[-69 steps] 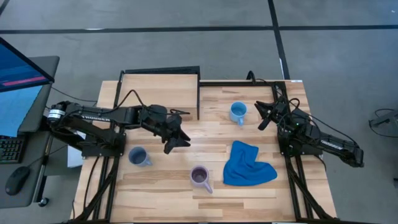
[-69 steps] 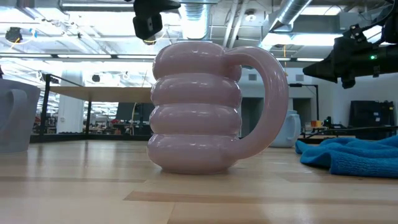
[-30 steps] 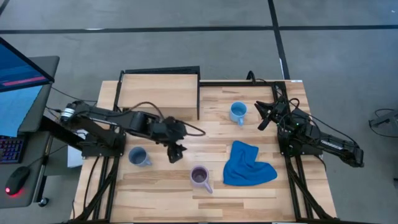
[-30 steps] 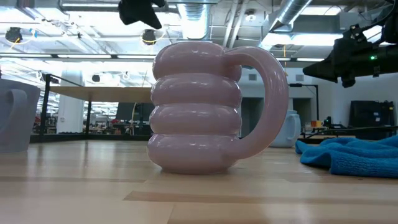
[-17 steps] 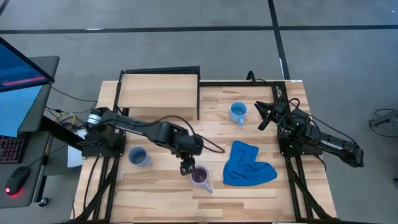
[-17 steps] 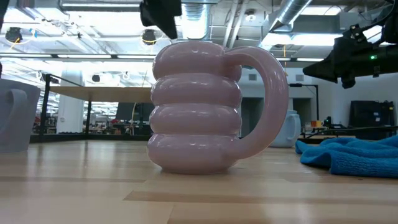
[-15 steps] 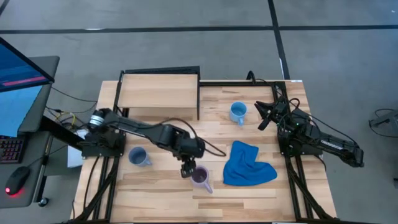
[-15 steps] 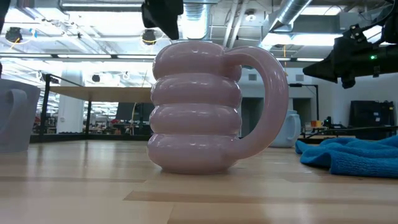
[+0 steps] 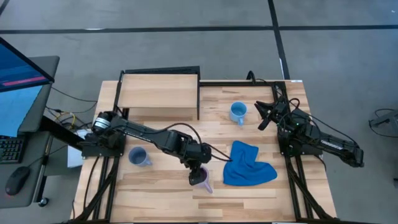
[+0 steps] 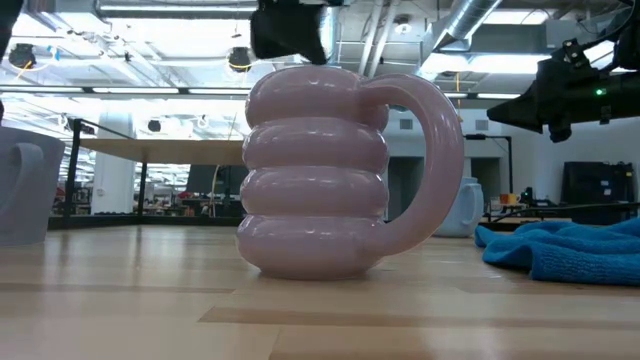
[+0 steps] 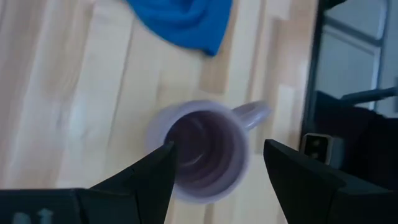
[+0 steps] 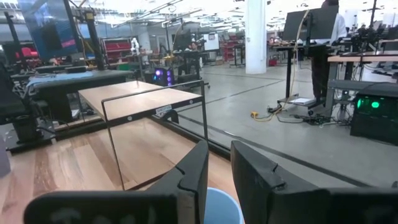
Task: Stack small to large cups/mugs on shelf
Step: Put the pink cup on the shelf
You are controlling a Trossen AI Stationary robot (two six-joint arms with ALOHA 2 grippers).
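The pale purple mug (image 9: pixel 200 177) stands upright on the tabletop near its front middle; it also fills the low view (image 10: pixel 320 170). My left gripper (image 9: pixel 197 168) hovers just above it, open, with a finger on either side of the mug's mouth (image 11: pixel 202 152) in the left wrist view. The grey-blue mug (image 9: pixel 138 156) stands at the left. The bright light blue mug (image 9: pixel 237 112) stands at the far middle, right of the shelf (image 9: pixel 158 93). My right gripper (image 9: pixel 261 116) waits beside the light blue mug, its fingers a narrow gap apart.
A crumpled blue cloth (image 9: pixel 247 164) lies right of the purple mug. The shelf's black frame (image 9: pixel 199 93) stands at the table's far left. A desk with a monitor and keyboard (image 9: pixel 12 93) is beyond the table's left edge.
My left gripper has gone toward the table's right and near edges, from beside the grey-blue mug to a spot right over the purple mug. None of the mugs has moved.
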